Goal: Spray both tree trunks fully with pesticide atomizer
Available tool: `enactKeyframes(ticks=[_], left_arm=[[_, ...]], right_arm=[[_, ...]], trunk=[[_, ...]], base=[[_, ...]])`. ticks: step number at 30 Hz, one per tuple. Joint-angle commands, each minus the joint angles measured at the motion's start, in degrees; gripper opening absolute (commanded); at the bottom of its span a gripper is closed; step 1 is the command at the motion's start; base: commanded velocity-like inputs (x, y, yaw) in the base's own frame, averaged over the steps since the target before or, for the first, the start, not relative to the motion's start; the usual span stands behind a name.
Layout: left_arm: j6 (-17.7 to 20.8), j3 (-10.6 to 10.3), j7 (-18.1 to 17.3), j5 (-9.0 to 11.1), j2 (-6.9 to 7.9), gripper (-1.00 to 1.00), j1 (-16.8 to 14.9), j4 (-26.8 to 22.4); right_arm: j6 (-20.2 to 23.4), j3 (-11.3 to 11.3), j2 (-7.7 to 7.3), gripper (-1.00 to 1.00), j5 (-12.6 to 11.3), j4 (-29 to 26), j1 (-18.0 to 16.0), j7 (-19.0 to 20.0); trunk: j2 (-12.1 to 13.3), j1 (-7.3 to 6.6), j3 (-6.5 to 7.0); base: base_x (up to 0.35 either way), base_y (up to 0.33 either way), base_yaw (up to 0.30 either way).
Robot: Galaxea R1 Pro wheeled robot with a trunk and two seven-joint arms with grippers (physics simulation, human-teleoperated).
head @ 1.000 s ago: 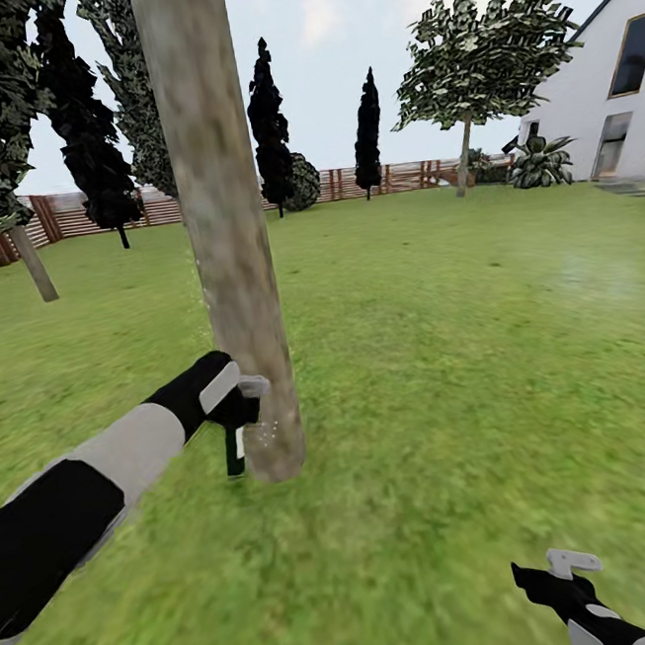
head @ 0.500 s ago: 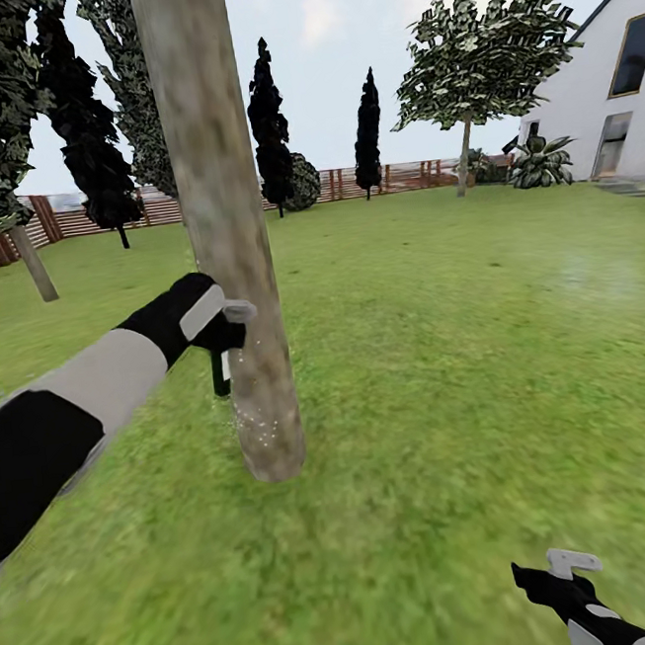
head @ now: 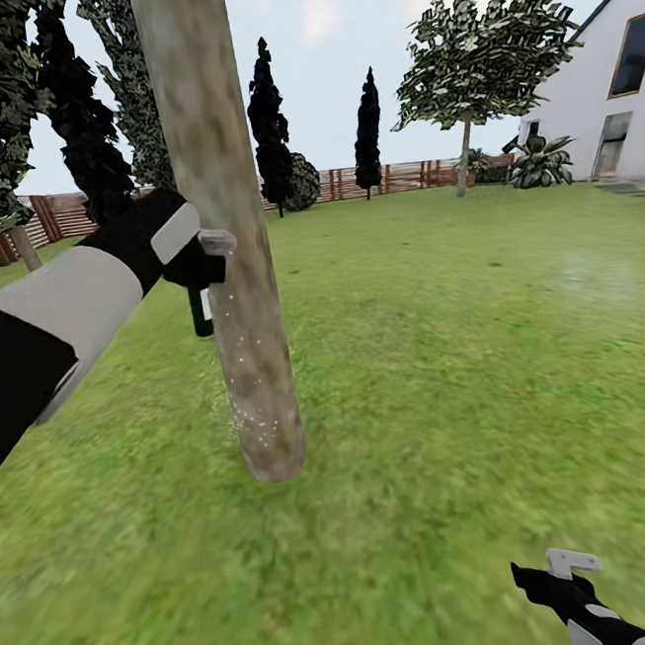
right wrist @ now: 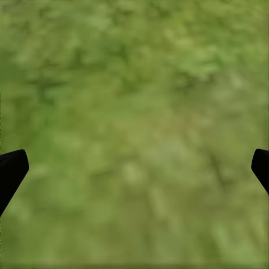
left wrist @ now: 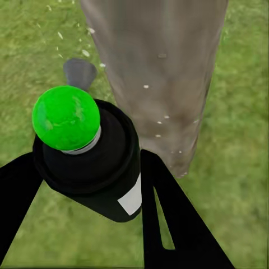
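Two arms show in the head view: the left gripper (head: pixel 197 261) reaches in from nine o'clock, raised against the near tree trunk (head: pixel 227 243), and the right gripper (head: pixel 560 576) hangs low at five o'clock over the grass (head: pixel 447 369). Pinched in the left gripper is the pesticide atomizer (head: pixel 201 311), its dark body hanging down just beside the trunk's nine-o'clock edge. From the left wrist view the atomizer (left wrist: pixel 89 159) sits clamped between the two black fingers (left wrist: pixel 168 224), with a bright green ball (left wrist: pixel 66 117) on its end, and the mottled trunk (left wrist: pixel 162 73) stands close beyond it. Pale flecks dot the bark on the lower trunk (head: pixel 257 409) and the air near it. The right gripper's fingertips (right wrist: pixel 12 168) stand spread wide apart above blurred grass, holding nothing. A second tree (head: pixel 478 58) with a flat green crown stands far off at one o'clock near the white house (head: pixel 606 94), with the brown slat fence (head: pixel 396 176) running behind.
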Motion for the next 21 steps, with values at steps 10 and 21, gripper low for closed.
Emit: enactKeyframes(ticks=[10, 21], left_arm=[[0.05, -0.90, 0.40, 0.51, -1.00, -1.00, 4.46, 2.29], [-0.60, -0.90, 0.27, 0.34, -1.39, -1.00, 19.32, 2.46]], right_arm=[[-0.20, 0.42, 0.01, 1.00, -0.60, 0.06, -0.04, 0.19], [-0.20, 0.42, 0.01, 1.00, -0.60, 0.06, -0.04, 0.19]], trunk=[[-0.02, -0.01, -0.06], [-0.02, -0.01, -0.06]], base=[[0.000, 0.000, 0.000], [0.000, 0.000, 0.000]])
